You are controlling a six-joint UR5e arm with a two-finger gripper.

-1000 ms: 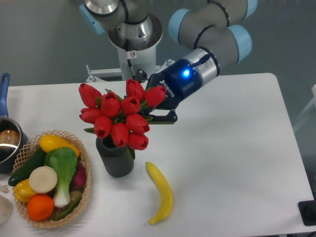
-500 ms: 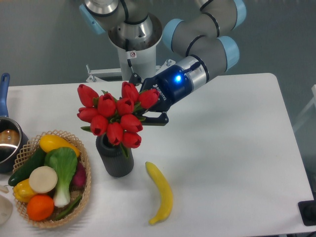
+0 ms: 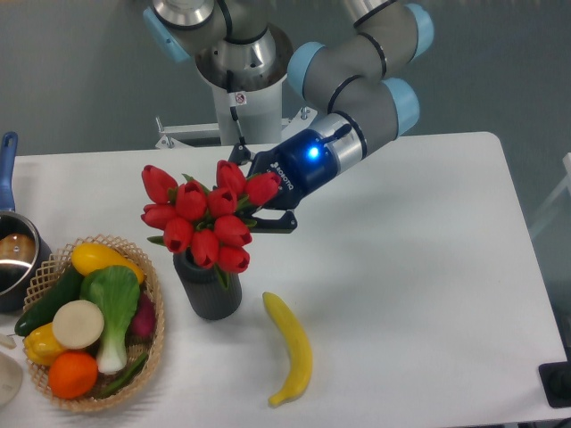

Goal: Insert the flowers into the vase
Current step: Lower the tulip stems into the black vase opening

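The flowers point(image 3: 207, 219), a bunch of red tulips with green stems, hang tilted over the dark grey vase point(image 3: 208, 287) at the table's left-middle. The lowest blooms hide the vase's mouth, so I cannot tell whether the stems are inside it. My gripper point(image 3: 261, 209) reaches in from the upper right and is shut on the flowers' stems; its fingertips are mostly hidden behind the blooms. A blue light glows on the wrist.
A yellow banana point(image 3: 291, 347) lies just right of the vase. A wicker basket point(image 3: 153, 343) with vegetables and fruit stands to the vase's left. A metal pot point(image 3: 14, 259) with a blue handle sits at the left edge. The robot base point(image 3: 241, 89) is behind.
My gripper has moved left and a little down with the flowers. The bunch has shifted left over the vase, and the arm's elbow has swung left.
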